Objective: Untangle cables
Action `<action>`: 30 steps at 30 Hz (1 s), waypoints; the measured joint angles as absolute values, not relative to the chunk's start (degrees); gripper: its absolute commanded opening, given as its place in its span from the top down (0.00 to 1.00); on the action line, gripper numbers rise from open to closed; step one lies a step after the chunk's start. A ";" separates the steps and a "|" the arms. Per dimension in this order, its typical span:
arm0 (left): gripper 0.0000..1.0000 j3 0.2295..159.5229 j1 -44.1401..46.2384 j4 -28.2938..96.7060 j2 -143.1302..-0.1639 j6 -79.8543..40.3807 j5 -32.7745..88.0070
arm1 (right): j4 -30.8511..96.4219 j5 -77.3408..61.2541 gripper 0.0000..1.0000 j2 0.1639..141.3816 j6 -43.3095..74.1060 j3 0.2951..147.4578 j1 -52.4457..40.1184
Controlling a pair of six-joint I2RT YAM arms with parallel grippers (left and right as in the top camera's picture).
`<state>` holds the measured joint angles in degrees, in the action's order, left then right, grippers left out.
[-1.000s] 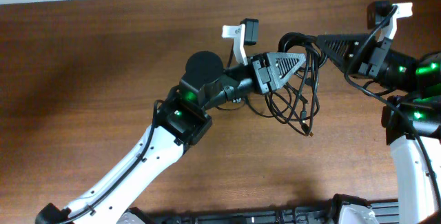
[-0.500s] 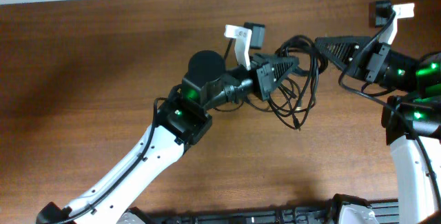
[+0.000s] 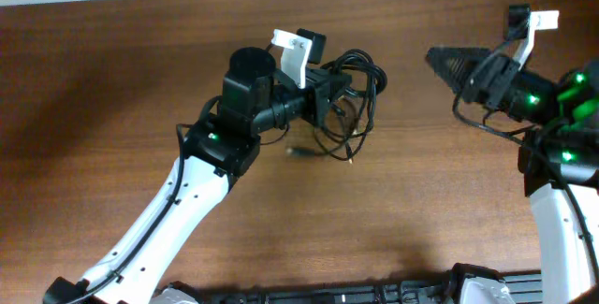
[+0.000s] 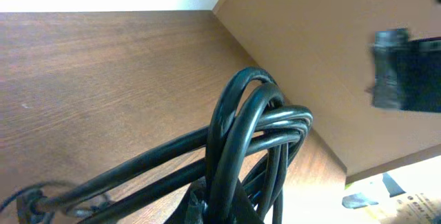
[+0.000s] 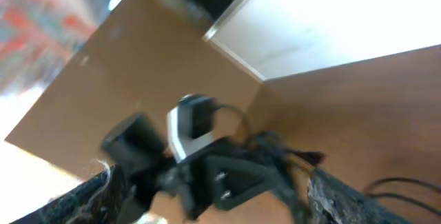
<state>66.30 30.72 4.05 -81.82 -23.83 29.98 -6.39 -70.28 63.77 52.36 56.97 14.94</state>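
1. Evidently the left gripper (image 3: 329,87) had its jaws pinched on the cables (image 3: 356,94), a bundle of black loops that rose from the clamp in overlapping arcs in the left wrist view.
2. Its partner, the right gripper (image 3: 440,61), held nothing, its jaws spread, well apart from the bundle.
3. Loose plug ends (image 3: 298,152) trailed low toward the bench (image 3: 112,108).
4. Judged step: one arm anchoring the tangle. Next, the free arm would need to reach in, take a single loop and draw it away.

One bundle of cables (image 3: 354,94) is counted (single cords cannot be told apart), a left arm (image 3: 178,201), a right arm (image 3: 557,220), one table (image 3: 94,108).
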 measured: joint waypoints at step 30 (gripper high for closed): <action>1.00 66.30 33.87 7.70 -75.66 2.96 35.24 | 29.80 -35.75 0.43 46.98 -21.10 56.97 -6.66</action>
<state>66.30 33.87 7.70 -75.66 2.96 35.24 29.80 -35.75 46.98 -21.10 56.97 -6.66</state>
